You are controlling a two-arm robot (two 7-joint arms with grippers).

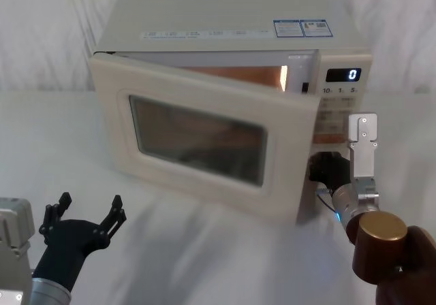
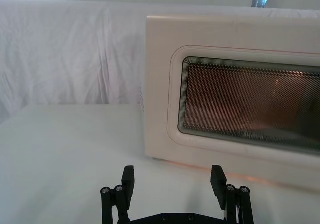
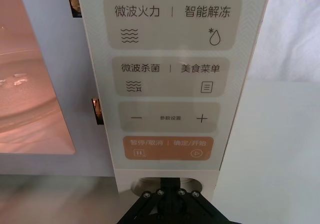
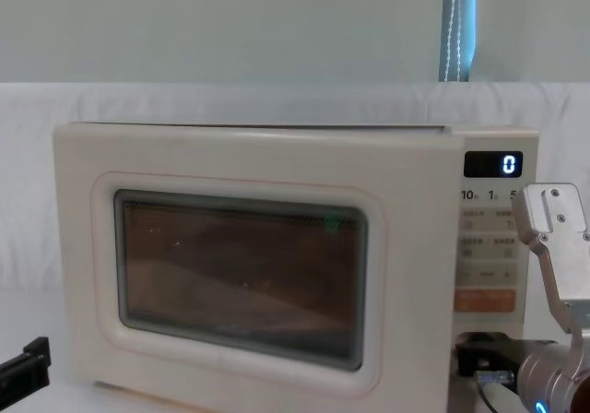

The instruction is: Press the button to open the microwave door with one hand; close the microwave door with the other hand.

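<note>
End effector against button, door ajar.

One microwave is standing ahead of the two grippers, and it is carrying one door hanging ajar, one dark window and one lit display showing a single zero. The control panel is showing three pale key blocks stacked beyond the right gripper, then one orange key nearest it and one wide cream button directly at its tip. The left gripper is spreading two black fingers.
</note>
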